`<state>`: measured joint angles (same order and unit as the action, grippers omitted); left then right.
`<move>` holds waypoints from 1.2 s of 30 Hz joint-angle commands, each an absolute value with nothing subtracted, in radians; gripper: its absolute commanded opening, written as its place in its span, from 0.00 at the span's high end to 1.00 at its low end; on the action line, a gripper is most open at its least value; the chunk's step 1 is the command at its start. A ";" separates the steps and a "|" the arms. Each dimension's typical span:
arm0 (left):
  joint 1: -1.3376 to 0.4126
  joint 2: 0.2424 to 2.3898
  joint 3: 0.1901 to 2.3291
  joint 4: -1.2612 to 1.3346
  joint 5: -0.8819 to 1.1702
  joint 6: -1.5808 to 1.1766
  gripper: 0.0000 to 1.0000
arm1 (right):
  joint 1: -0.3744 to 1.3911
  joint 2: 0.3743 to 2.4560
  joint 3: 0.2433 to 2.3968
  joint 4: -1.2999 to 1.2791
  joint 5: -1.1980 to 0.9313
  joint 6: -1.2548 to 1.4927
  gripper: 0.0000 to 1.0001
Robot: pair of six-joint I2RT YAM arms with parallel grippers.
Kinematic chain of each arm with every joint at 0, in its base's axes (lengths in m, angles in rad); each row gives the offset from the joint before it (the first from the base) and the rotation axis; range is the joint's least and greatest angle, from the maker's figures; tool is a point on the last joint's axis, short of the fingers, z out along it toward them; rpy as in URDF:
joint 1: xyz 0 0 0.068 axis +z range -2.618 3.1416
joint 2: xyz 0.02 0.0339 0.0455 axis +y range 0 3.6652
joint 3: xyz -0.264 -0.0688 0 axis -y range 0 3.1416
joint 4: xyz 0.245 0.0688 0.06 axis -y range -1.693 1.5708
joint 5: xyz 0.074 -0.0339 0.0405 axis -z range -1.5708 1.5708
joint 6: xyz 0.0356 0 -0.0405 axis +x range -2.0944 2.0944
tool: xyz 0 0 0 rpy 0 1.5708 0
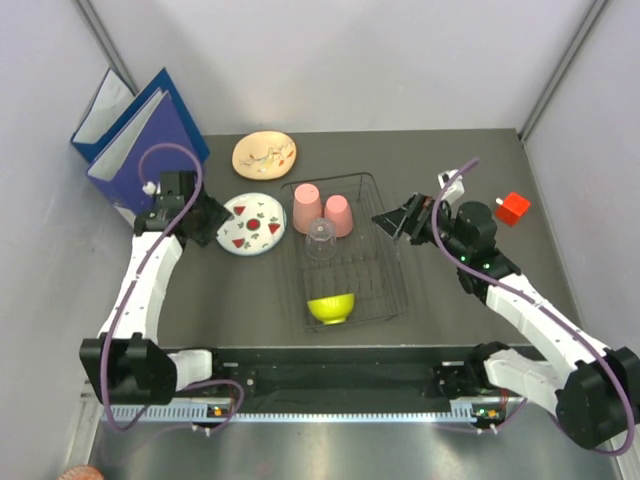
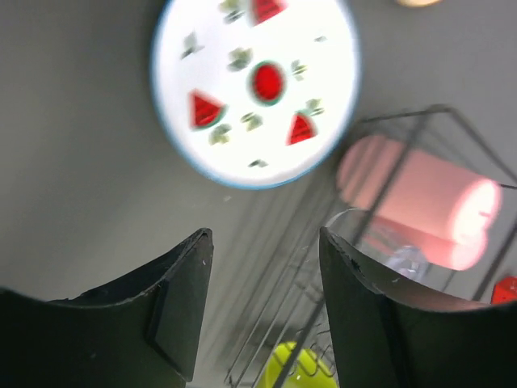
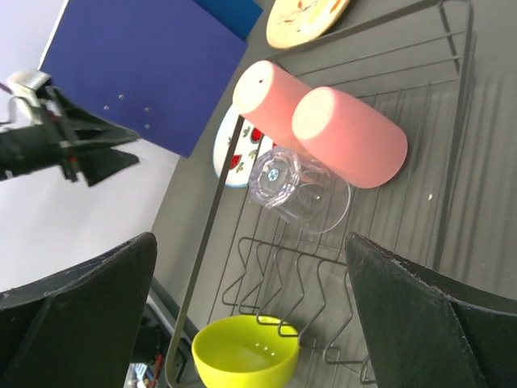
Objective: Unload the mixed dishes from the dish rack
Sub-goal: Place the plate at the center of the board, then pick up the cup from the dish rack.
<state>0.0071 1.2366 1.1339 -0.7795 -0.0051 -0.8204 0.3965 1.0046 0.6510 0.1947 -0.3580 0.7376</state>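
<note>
Both claws are gaping, released. The left gripper (image 1: 208,222) is hovering by the white plate (image 1: 252,224) at 9 o'clock of the dish rack (image 1: 393,265), and the right gripper (image 1: 388,222) is facing it from 3 o'clock. The pink cups (image 1: 338,215), clear glass (image 1: 320,241) and lime bowl (image 1: 331,307) are sitting inside. A careless reach is risking snagged wires, or a toppled glass.

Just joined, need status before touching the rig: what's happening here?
Dish rack unloading, partway done. The tan plate and white fruit plate lie on the table outside the rack. Two pink cups, the clear glass and the lime bowl sit inside it. Left gripper is open near the white fruit plate; right gripper is open at the rack's right side. Both empty.
</note>
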 commanded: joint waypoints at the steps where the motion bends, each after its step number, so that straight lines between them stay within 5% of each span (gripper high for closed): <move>1: -0.124 1.223 1.172 -0.680 -0.075 -0.792 0.40 | 0.399 1.028 0.761 0.143 -0.321 0.670 0.00; 8: -0.421 1.443 1.284 -0.540 -0.228 -0.615 0.39 | 0.414 1.086 0.874 -0.060 -0.190 0.555 0.00; 19: -0.508 1.646 1.431 -0.394 -0.291 -0.494 0.29 | 0.423 1.101 0.842 -0.058 -0.192 0.552 0.01; 22: -0.528 1.654 1.442 -0.388 -0.348 -0.474 0.23 | 0.428 1.112 0.830 -0.048 -0.196 0.557 0.00; 23: -0.537 1.657 1.445 -0.394 -0.371 -0.480 0.01 | 0.426 1.115 0.825 -0.043 -0.198 0.558 0.00; 36: -0.540 1.727 1.466 -0.365 -0.348 -0.460 0.01 | 0.430 1.129 0.810 -0.029 -0.209 0.561 0.00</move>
<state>-0.5385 1.6848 1.4254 -0.4229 -0.3561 -0.4870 0.4171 1.1381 0.8093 -0.0662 -0.2043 0.5694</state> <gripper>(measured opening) 0.991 0.996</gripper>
